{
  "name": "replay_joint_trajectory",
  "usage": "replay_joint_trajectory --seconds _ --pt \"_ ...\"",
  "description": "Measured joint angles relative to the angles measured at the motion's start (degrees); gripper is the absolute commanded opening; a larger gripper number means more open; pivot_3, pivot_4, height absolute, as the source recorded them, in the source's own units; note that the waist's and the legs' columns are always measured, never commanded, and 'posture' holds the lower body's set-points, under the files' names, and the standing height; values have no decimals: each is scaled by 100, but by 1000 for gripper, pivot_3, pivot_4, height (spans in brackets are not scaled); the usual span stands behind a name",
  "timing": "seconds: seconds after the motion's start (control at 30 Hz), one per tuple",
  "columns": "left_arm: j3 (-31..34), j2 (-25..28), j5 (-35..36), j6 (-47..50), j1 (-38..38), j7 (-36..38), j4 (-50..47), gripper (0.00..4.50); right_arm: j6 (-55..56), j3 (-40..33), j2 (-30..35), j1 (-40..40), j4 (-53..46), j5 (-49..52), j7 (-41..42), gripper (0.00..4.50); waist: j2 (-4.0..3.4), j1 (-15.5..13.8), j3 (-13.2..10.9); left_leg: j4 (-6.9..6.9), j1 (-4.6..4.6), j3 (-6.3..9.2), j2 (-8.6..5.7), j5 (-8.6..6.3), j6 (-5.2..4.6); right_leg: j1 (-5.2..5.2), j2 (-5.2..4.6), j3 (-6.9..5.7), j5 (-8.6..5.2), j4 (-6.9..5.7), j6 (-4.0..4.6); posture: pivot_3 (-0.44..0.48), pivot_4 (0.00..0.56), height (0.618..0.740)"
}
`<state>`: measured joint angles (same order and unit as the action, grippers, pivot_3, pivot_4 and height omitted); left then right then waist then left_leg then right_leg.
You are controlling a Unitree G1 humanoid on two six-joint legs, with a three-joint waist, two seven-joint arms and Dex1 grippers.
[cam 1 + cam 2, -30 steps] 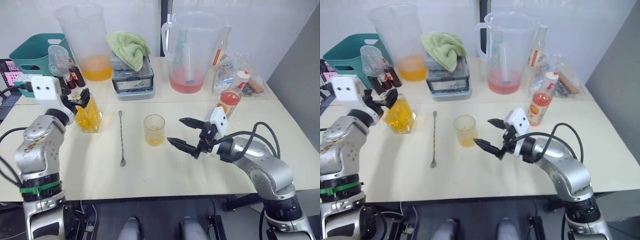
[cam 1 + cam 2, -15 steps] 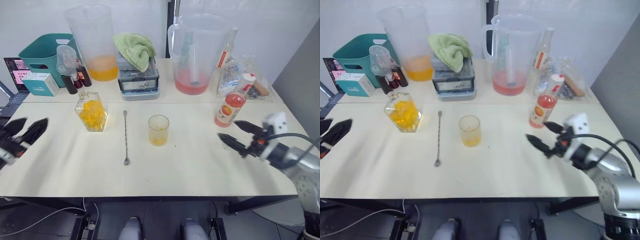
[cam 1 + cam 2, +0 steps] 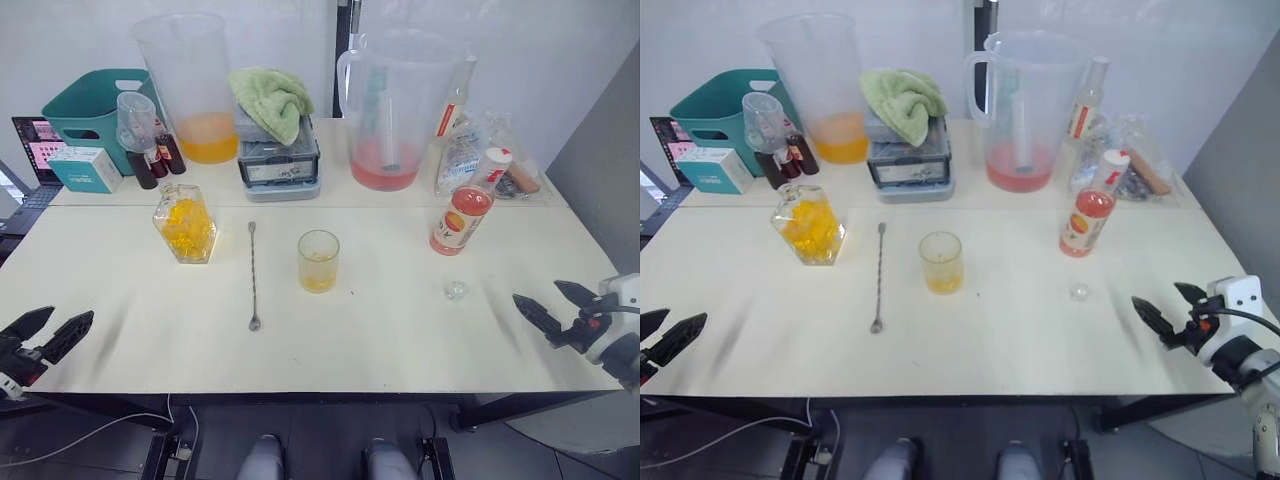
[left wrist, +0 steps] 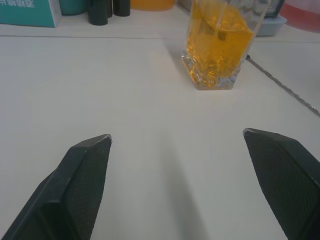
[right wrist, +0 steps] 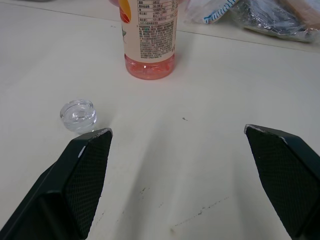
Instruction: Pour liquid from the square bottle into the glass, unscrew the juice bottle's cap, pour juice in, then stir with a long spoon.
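Note:
The square bottle (image 3: 184,223), with orange liquid inside, stands left of centre. Mid-table, the glass (image 3: 318,261) has a little yellow liquid in it. Between the two lies the long spoon (image 3: 252,275), flat with its bowl toward me. At the right stands the juice bottle (image 3: 463,210) with its cap (image 3: 495,157) on. Low at the near left edge my left gripper (image 3: 45,335) is open and empty, well short of the square bottle (image 4: 220,42). Over the near right edge my right gripper (image 3: 552,308) is also open and empty, facing the juice bottle (image 5: 149,37).
A small clear stopper (image 3: 456,290) lies on the table near the juice bottle. Along the back stand two big pitchers (image 3: 190,85) (image 3: 390,105), a grey box with a green cloth (image 3: 272,100), a teal basket (image 3: 90,100), small dark bottles and plastic packets (image 3: 480,150).
Both arms have drawn back from mid-table to the near corners. The left gripper has left the square bottle's top. The clear stopper now shows where the right gripper was.

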<state>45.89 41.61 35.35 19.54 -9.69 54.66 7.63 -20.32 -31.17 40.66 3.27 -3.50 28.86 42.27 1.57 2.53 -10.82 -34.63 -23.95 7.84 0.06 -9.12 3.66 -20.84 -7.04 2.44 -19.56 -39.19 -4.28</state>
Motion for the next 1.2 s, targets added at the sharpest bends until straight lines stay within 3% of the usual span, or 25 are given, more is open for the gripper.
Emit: replay_joint_trajectory --seconds 0.27,0.5,0.73,1.2 --pt "-181 -166 0 -486 25 26 -2 4471 -471 1 -366 -5 -992 363 -649 4500 -1 -5 1 0 2 0 0 0 0 5 0 0 0 2 0 0 150 740" --pt "-729 -279 645 158 -462 461 -1398 4471 -1292 567 -916 -738 -2022 497 -2045 4500 -4 2 2 1 5 -1 2 0 0 6 0 2 0 2 0 0 150 740" --pt "-1405 -128 1075 667 -400 673 -2446 4471 -1646 877 -913 -2106 -1613 227 -2768 4500 -5 -10 2 3 6 -2 1 -1 -2 8 0 2 0 8 0 0 150 740" --pt "-2270 79 1194 857 17 767 -3187 4471 -1629 1461 -736 -3671 50 -211 -2383 4500 -7 11 1 14 6 -4 2 -3 -5 6 0 3 1 17 0 0 150 740"
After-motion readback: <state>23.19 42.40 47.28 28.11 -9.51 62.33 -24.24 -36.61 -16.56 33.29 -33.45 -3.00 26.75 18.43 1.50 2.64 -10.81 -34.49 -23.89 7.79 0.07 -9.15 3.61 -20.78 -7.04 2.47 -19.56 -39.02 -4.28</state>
